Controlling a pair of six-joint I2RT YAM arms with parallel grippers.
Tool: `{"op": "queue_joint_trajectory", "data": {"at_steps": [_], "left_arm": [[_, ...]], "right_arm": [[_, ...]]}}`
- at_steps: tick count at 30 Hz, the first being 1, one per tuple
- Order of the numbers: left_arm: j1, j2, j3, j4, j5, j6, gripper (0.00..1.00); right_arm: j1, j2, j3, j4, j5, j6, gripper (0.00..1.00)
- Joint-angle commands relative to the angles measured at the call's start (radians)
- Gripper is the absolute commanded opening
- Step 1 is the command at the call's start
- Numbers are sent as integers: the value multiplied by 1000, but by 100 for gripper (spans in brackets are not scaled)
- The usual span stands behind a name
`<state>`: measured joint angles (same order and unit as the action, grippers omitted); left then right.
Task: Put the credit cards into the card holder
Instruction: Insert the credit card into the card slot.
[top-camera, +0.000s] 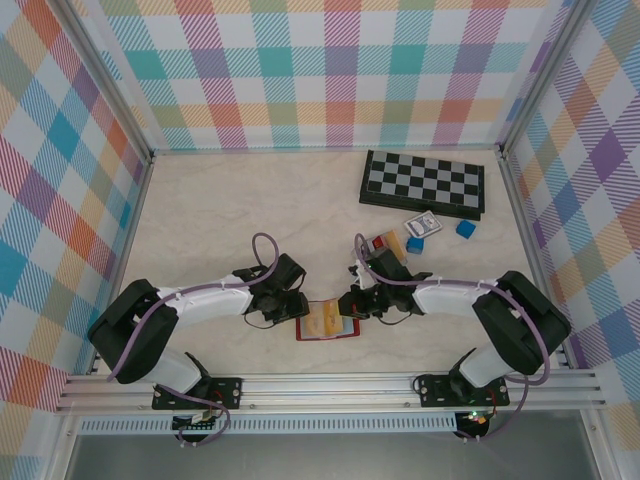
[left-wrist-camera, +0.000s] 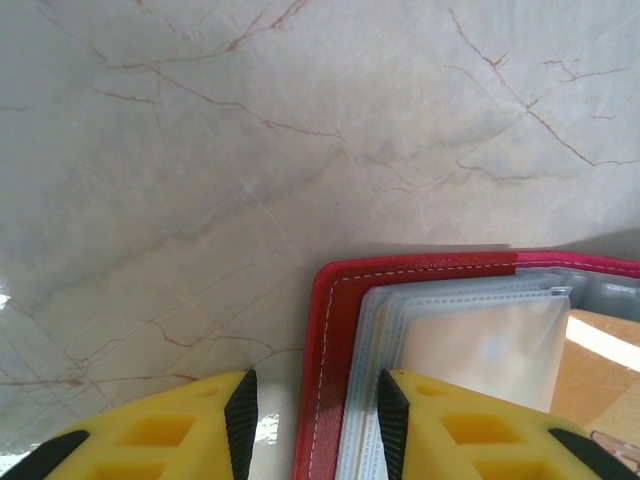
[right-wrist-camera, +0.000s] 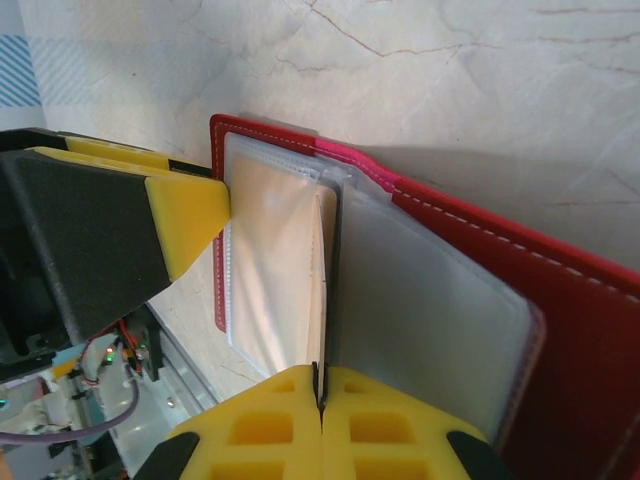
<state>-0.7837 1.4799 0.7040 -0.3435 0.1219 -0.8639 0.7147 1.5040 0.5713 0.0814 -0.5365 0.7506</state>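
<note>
Right gripper, close to its own wrist camera: yellow jaws pressed together at the near edge of a clear sleeve leaf. Whether the leaf is actually pinched, I cannot tell.

Left gripper: jaws apart, straddling the left stitched edge of the card holder. One finger is over the sleeves, the other over bare tabletop. Not clamped on anything, as far as I can see.

Card holder: red, lying open and flat on the tabletop near the front edge, directly between the two grippers. Its long axis runs left to right. Something orange-yellow shows through the sleeves, possibly a card already in; not certain.

Loose credit cards: a red card and an orange-yellow card side by side, just beyond the right gripper on the far side. They lie beside a small blue cube and near a blue-and-white patterned card. The chessboard sits farther back.

Judgement: the right arm is much the nearer to the loose cards, which lie away from its jaws towards the far side and slightly right. The left arm seems placed to steady the holder. The cards are too small from above to give their orientation.
</note>
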Motion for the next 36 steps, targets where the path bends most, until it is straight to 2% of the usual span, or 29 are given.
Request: {"op": "queue_joint_trajectory", "data": {"at_steps": [1, 9, 11, 21, 25, 36], "left_arm": [[-20, 39, -9, 101, 63, -19, 38], [-22, 31, -26, 108, 67, -25, 38], [-22, 26, -29, 110, 66, -24, 38], [-23, 19, -48, 115, 70, -24, 36], [-24, 17, -55, 128, 76, -27, 36], [-26, 0, -61, 134, 76, -47, 36]], "right_arm": [[19, 26, -18, 63, -17, 44, 0], [39, 44, -31, 138, 46, 96, 0], [39, 49, -62, 204, 60, 130, 0], [40, 5, -89, 183, 165, 146, 0], [48, 19, -78, 203, 126, 154, 0], [107, 64, -34, 226, 178, 218, 4]]}}
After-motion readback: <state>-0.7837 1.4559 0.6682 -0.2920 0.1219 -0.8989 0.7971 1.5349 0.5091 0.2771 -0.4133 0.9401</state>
